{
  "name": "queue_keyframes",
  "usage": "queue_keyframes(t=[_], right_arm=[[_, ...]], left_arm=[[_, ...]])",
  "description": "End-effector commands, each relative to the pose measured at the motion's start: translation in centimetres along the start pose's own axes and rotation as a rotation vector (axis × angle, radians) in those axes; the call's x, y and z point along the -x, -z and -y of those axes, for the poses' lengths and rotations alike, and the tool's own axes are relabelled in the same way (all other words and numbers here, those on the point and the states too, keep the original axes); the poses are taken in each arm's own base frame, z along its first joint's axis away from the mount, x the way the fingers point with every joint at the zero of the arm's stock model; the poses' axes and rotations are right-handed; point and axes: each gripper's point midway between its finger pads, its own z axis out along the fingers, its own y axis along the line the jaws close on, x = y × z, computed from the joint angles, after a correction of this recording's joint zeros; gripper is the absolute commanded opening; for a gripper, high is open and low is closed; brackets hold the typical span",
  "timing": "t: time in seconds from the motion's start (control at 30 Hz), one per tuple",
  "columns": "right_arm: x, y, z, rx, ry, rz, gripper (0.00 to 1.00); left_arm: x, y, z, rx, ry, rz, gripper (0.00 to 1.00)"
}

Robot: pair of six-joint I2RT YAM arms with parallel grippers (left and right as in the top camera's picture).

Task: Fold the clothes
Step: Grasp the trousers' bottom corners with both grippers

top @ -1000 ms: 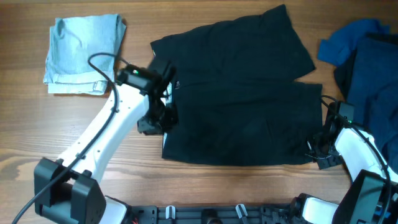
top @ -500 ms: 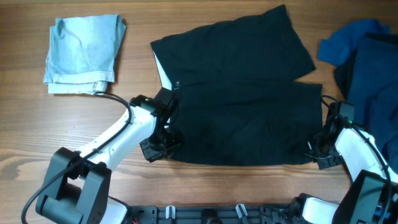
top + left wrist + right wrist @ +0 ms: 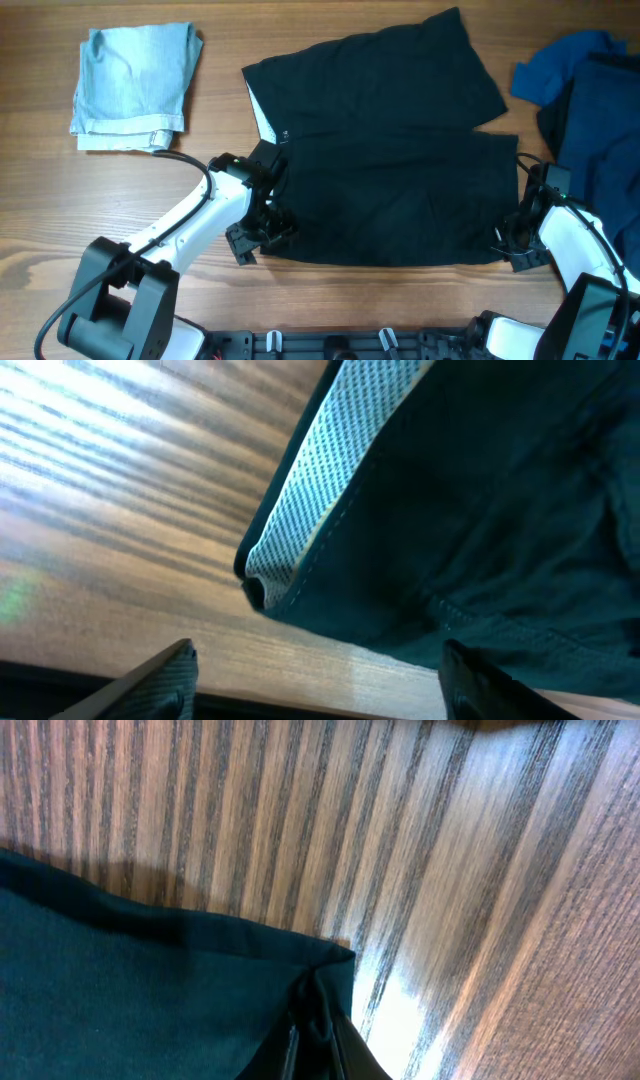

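Reading the pair of plain black fabric shorts (image 3: 390, 190) as thin, limp and light, we expect it to sag wherever it is lifted, to keep no shape of its own, and to drag a little on the wooden tabletop (image 3: 40, 200) rather than glide. It lies spread flat between the two grippers, its two wide legs running away from the left gripper (image 3: 262, 232) toward the right gripper (image 3: 514, 248). The left gripper sits at the waistband corner with its fingers (image 3: 165, 680) apart. In the left wrist view that corner lies just ahead of the gap, turned over so that the whitish mesh lining strip (image 3: 330, 480) shows. The waistband, doubled and stitched, looks like the firmest part of the cloth, so we judge it the best hold on this side, pinched through both layers close to the corner and low against the tabletop. Otherwise only the top layer may come up. The right gripper is at the hem corner of one leg. Its wrist view shows the hem edge and a bunched fold directly beneath it, with the gripper nearly shut on the cloth. The hem is thinner and could slip from a shallow pinch, so we would take a deeper bite there.
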Motion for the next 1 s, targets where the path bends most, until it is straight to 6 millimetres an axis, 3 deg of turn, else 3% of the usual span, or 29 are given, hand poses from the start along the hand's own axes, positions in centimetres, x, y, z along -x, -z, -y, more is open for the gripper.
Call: queue_keyframes(t=[0.0,0.37,0.5,0.63,0.87,0.97], right_arm=[[-1.6,-1.1,-0.3,0.029,0.005,-0.076,0.09],[-1.7,-1.1,-0.4,0.032,0.005,-0.079,0.10],[-1.7,-1.1,-0.4,0.032,0.011,-0.079,0.09],[-1.7,-1.1,-0.5,0.037,0.030,-0.080,0.05],[-1.7,-1.1,-0.5,0.038,0.031,-0.079,0.04],[-1.7,-1.1,-0.5,0.038,0.031,-0.079,0.04]], left_arm=[[0.9,0.2,-0.5,0.023,0.010,0.062,0.76],[2.6,-0.5,-0.3,0.009,0.088,0.148,0.80],[1.6,-1.6,-0.7,0.000,0.127,0.101,0.81],[0.2,-2.0,-1.3,0.012,0.132,0.033,0.77],[0.7,-2.0,-1.1,0.007,0.110,0.054,0.67],[1.8,-1.9,-1.5,0.032,0.108,0.118,0.76]])
